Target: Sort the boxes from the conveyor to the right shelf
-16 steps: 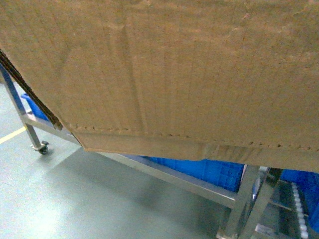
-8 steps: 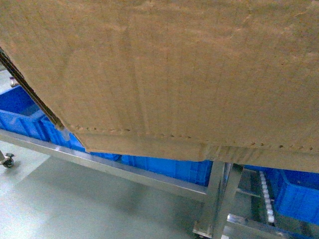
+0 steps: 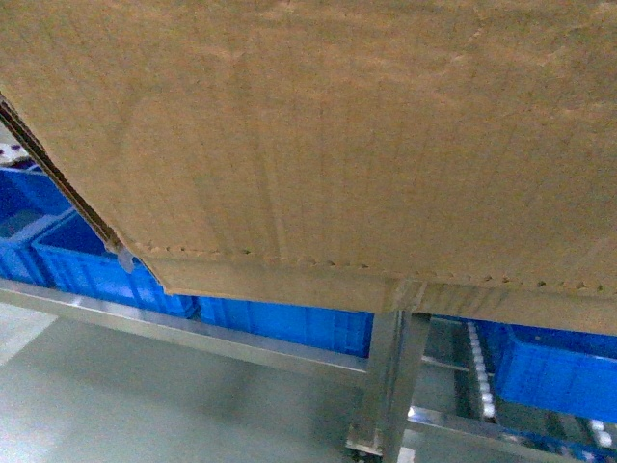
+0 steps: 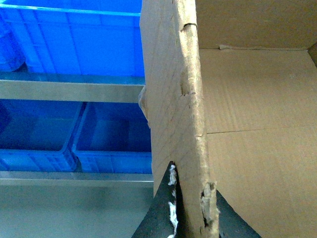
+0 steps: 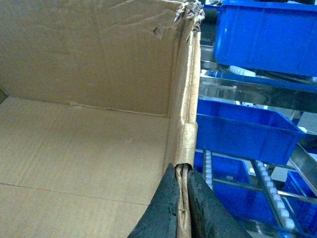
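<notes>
Each hand [image 4: 190,208] [image 5: 182,208] pinches an opposite wall of the box [image 3: 318,135].

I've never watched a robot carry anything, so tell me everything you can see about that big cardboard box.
The cardboard box is large, brown and corrugated, filling most of the head view. It is open-topped and empty inside, with ragged, torn rims and no flaps. A perforated line runs near its lower edge, with clear tape at one corner. It is held up in front of the steel rack with its blue crates. The left gripper pinches one side wall and the right gripper the opposite one.
</notes>
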### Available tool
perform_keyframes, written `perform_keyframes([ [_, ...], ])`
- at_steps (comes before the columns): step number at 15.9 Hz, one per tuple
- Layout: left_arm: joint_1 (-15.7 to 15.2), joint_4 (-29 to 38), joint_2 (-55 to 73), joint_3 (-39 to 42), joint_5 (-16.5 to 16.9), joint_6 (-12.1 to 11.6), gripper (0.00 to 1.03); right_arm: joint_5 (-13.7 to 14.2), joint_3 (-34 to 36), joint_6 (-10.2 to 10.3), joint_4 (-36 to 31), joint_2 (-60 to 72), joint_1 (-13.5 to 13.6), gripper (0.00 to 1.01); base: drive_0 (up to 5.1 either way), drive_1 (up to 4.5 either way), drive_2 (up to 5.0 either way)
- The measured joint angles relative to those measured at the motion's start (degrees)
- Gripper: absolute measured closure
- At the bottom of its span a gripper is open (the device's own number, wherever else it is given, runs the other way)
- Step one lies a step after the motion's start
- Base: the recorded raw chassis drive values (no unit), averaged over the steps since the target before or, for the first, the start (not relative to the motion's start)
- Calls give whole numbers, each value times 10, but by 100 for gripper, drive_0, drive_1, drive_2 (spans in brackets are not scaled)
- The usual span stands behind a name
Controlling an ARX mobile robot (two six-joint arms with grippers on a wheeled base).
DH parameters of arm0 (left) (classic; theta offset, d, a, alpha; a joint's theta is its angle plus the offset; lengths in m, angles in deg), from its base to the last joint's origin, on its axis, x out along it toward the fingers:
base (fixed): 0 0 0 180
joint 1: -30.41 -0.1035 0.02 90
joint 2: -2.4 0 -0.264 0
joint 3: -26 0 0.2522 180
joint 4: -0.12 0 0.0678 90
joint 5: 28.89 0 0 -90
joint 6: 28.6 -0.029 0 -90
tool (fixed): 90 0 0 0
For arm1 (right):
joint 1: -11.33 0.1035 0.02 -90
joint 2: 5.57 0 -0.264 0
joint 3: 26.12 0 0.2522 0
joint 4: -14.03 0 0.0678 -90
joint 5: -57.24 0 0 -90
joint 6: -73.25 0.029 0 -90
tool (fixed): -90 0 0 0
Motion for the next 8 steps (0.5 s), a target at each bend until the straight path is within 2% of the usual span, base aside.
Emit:
perform_keyframes([
  [8,0,0,0,0,0,0,99,0,0,0,0,0,0,99,-152,-152,-152],
])
